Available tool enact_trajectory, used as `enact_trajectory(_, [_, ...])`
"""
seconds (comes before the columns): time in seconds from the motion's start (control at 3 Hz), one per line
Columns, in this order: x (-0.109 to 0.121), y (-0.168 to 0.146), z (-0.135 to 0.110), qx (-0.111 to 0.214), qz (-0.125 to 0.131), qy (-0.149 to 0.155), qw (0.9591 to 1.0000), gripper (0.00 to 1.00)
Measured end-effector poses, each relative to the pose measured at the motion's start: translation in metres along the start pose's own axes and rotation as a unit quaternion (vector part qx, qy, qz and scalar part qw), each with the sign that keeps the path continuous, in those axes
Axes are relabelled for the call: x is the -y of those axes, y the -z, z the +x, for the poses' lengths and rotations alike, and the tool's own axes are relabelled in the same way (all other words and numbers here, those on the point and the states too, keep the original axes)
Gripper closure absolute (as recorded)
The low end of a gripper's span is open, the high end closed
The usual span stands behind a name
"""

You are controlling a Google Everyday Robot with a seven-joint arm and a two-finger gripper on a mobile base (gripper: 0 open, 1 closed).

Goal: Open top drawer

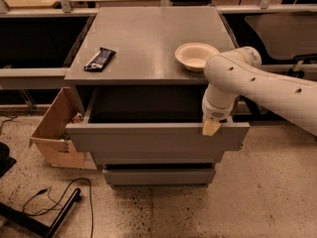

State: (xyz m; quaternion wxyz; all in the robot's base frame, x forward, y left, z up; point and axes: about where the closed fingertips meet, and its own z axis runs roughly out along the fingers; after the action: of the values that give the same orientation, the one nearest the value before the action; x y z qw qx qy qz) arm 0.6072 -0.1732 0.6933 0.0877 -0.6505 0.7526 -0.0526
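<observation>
1. We see the top drawer [148,139] of a grey cabinet standing partly out, its dark inside exposed.
2. The gripper [211,127] sits on the front's upper lip near the right end, probably because the handleless face offers no other hold. We cannot tell how wide it is set.
3. Behind, a bowl [195,56] and a dark wrapped bar [100,59] rest on the cabinet top [148,33].
</observation>
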Motion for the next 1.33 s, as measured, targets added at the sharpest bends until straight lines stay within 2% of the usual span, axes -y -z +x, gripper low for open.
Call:
enact_trajectory(0.33, [-0.019, 0.0, 0.006, 0.001, -0.021, -0.006, 0.9998, 1.0])
enact_trajectory(0.67, [-0.045, 0.005, 0.018, -0.002, -0.054, -0.01, 0.9985, 1.0])
enact_trajectory(1.0, [-0.045, 0.006, 0.019, -0.002, -0.054, -0.01, 0.9985, 1.0])
enact_trajectory(1.33, [-0.071, 0.017, 0.032, -0.001, -0.082, -0.011, 0.9966, 1.0])
